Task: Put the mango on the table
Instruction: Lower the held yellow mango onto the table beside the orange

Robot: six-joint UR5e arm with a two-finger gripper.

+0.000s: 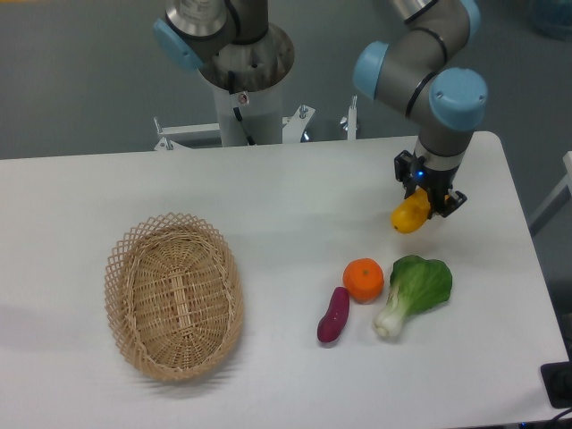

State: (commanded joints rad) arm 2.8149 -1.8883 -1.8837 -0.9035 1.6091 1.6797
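The gripper [426, 197] has its jaws pinching the mango [410, 214], and the mango hangs out from between them toward the lower left in the camera view, so only its upper right end is inside the grasp. Its long axis is tilted, not upright and not flat: the free end points down and toward the middle of the table [268, 188]. The fruit is over the right part of the table, nearer to the far edge than to the near one, and inward from the right edge. I cannot tell from this one view if its lower end touches the surface or is just above it.

Toward the near edge from the mango lie the orange [364, 279] and the green vegetable [418, 289], apart from it. In my judgement the step in hand is the lowering, and the free end will meet the white top first, so the fruit may roll a little when the jaws spread
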